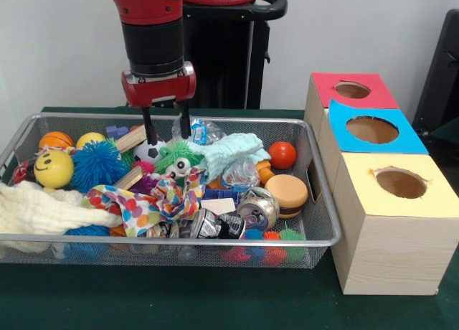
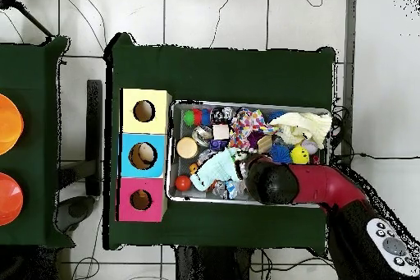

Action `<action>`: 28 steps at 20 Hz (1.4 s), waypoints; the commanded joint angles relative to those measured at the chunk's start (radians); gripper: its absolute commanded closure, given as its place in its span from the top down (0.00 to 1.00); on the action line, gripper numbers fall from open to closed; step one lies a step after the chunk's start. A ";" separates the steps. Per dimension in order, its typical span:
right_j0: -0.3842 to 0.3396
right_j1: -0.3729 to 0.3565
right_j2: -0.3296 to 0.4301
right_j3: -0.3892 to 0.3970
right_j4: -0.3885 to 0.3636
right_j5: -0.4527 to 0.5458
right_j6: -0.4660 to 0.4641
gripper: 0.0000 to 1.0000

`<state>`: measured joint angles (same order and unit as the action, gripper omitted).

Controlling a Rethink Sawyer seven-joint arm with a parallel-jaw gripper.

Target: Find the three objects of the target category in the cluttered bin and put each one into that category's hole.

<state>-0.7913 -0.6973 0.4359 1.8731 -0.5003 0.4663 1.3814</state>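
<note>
1. Your gripper hangs over the far side of the wire bin, its two dark fingers pointing straight down and standing apart with nothing between them. One fingertip sits at the top of a small soccer ball; the other is just above a fuzzy green toy with googly eyes.

2. The pictures don't tell you which category is the target, so the three objects cannot be picked out. What you can see are the round things scattered through the bin: a yellow smiley ball and a spiky blue ball at the front view's left, and a red ball near the end by the boxes. Balls have no long axis. The bin itself runs lengthwise along the table edge, toward the boxes.

3. The three holes sit in a row of boxes beside the bin: a red-topped box farthest back, a blue-topped box in the middle, a yellow-topped box nearest the front camera.

4. No writing is readable anywhere. A crumpled can and a clear wrapper show print, too small to make out.

5. The front view shows you the fingers and what lies under them; overhead, the arm covers that spot. Overhead alone shows something pale inside the blue box's hole and two orange bowls on a separate table.
</note>
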 commanded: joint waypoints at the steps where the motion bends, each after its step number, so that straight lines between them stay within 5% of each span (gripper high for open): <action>1: -0.145 0.020 0.198 0.073 -0.029 0.018 -0.181 1.00; 13: -0.069 -0.036 0.158 0.105 -0.078 0.002 -0.042 1.00; 28: 0.053 -0.128 0.086 0.203 -0.046 -0.092 0.110 1.00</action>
<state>-0.7582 -0.7866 0.5338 1.9979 -0.5005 0.4626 1.3814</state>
